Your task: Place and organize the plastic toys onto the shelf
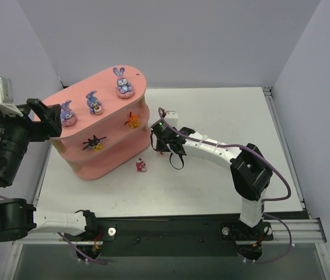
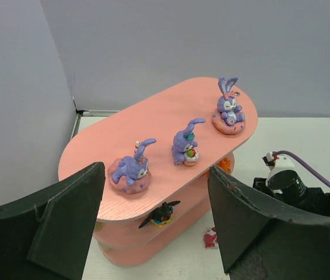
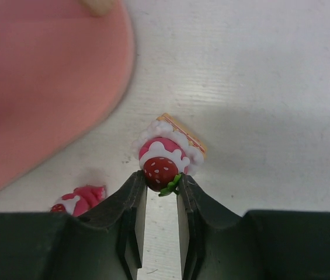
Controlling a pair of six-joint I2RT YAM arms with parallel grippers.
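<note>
The salmon-pink shelf (image 1: 77,166) stands at the left of the table. Three blue-purple bunnies (image 1: 123,83) (image 1: 94,102) (image 1: 67,113) sit on its top board. The orange toy (image 1: 132,120) and the black-yellow spiky toy (image 1: 94,142) sit on the middle tier. My right gripper (image 3: 161,182) is shut on a pink strawberry-cake toy (image 3: 167,154), low by the shelf's right end (image 1: 157,143). A second pink-red toy (image 1: 142,166) lies on the table. My left gripper (image 2: 156,227) is open and empty, high beside the shelf's left end (image 1: 45,119).
In the left wrist view the shelf (image 2: 153,125), the three bunnies and the right arm's wrist (image 2: 293,186) show. The shelf's rounded end (image 3: 42,76) is close to the left of my right gripper. Grey walls enclose the white table (image 1: 223,116).
</note>
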